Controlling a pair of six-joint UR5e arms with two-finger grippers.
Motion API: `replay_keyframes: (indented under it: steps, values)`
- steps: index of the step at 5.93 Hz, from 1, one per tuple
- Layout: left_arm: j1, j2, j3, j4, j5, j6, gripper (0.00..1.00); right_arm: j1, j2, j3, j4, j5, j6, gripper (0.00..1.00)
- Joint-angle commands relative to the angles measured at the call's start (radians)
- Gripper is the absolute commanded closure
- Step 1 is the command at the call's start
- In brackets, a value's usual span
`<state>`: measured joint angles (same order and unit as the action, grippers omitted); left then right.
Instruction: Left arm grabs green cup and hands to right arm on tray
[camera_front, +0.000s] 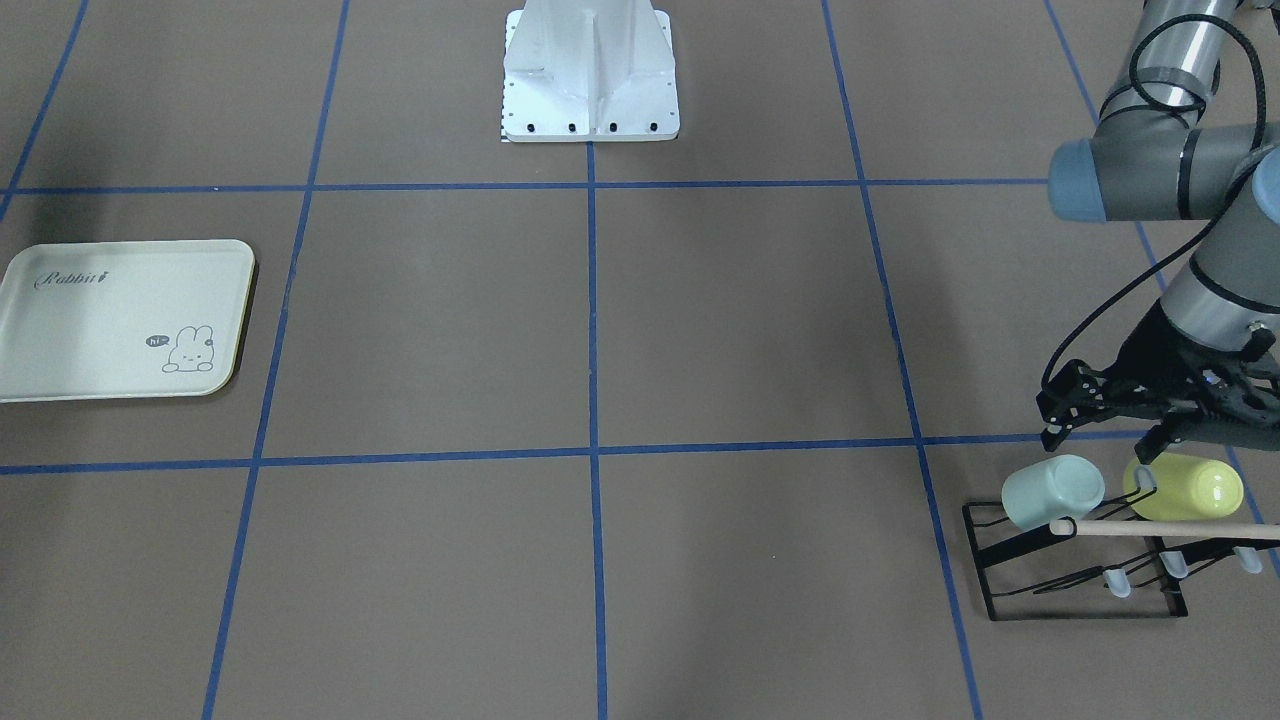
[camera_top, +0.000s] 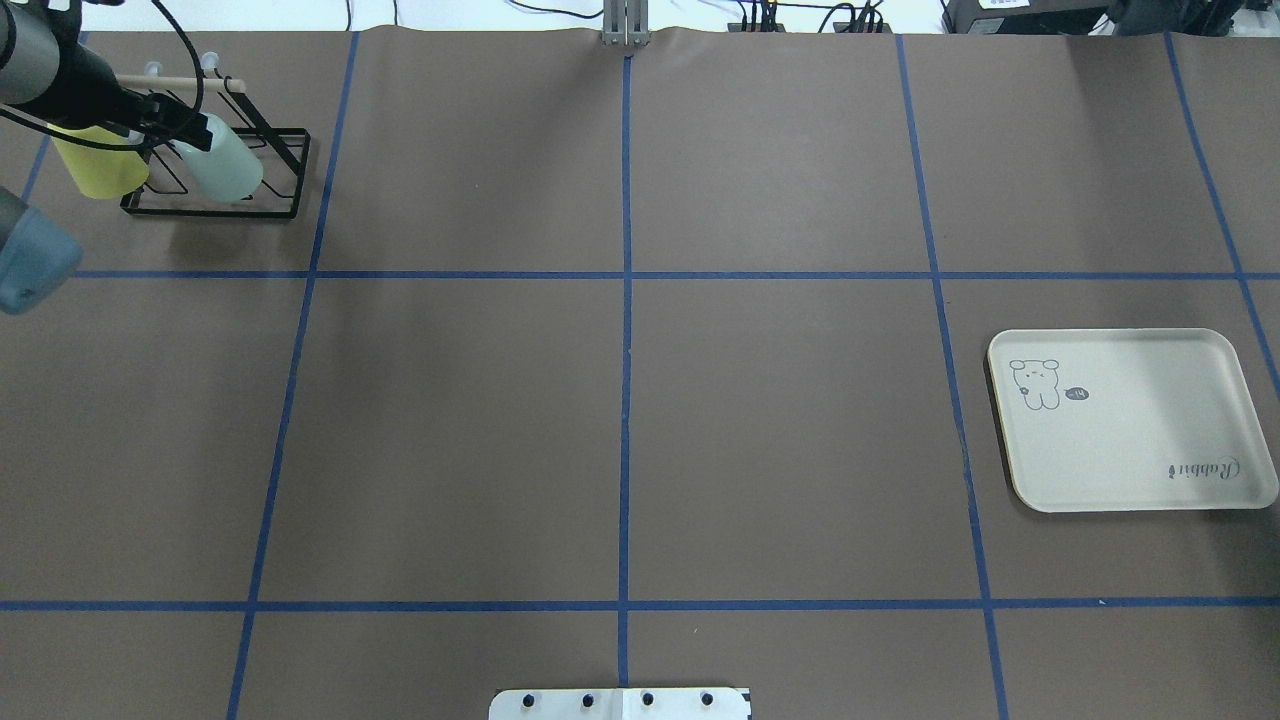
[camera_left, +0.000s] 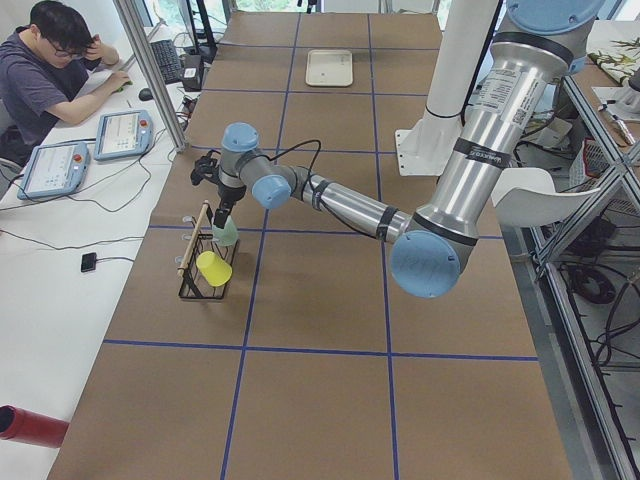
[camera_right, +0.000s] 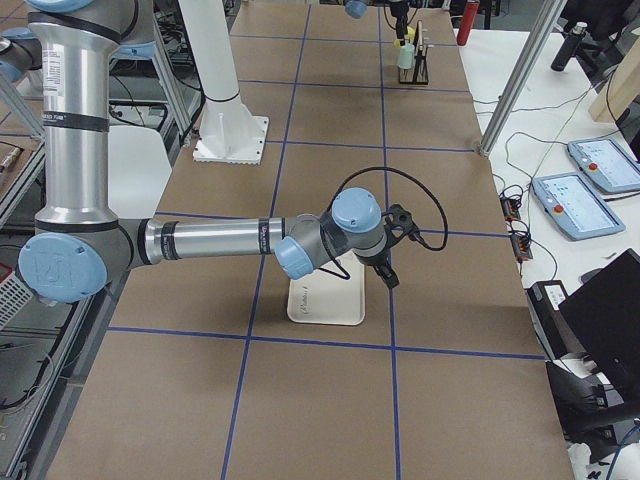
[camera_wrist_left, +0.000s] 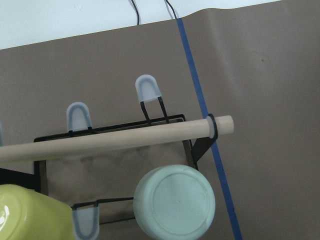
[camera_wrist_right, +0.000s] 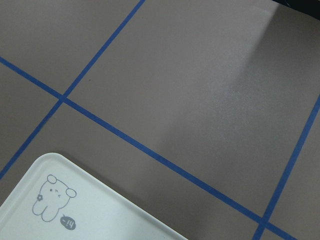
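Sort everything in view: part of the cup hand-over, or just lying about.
Job: green cup, left gripper, right gripper, tray.
Lying about: yellow-green cup, black wire rack, wooden rod.

1. Counted two arms: the left arm (camera_left: 340, 205) and the right arm (camera_right: 200, 240).
2. Counted two cups: one green cup (camera_front: 1052, 490) and one yellow-green cup (camera_front: 1190, 490).
3. Found one black wire rack (camera_front: 1085, 614), carrying one wooden dowel (camera_wrist_left: 115, 137).
4. Made out four clear-capped pegs (camera_front: 1118, 581) on that rack in the front-facing view.
5. Saw one tray (camera_top: 1130, 440), bearing one bunny drawing (camera_front: 190, 350).
6. Noted one white pedestal (camera_front: 590, 75).
7. Spotted one seated person (camera_left: 50, 70), with two handheld screens (camera_left: 125, 133) nearby.
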<state>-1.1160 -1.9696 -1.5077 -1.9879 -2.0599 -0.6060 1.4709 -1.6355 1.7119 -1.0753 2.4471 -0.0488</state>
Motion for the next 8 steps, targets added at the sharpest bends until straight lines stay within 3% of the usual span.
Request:
replay_keyframes:
  steps: [1, 8]
  values:
    - [0.018, -0.023, 0.03, 0.0, 0.027, -0.003, 0.0, -0.001, -0.001, 0.0, 0.0, 0.0, 0.0, 0.0]
    - [0.047, -0.037, 0.075, -0.002, 0.029, -0.008, 0.01, -0.001, -0.001, 0.0, 0.0, 0.001, 0.0, 0.0]
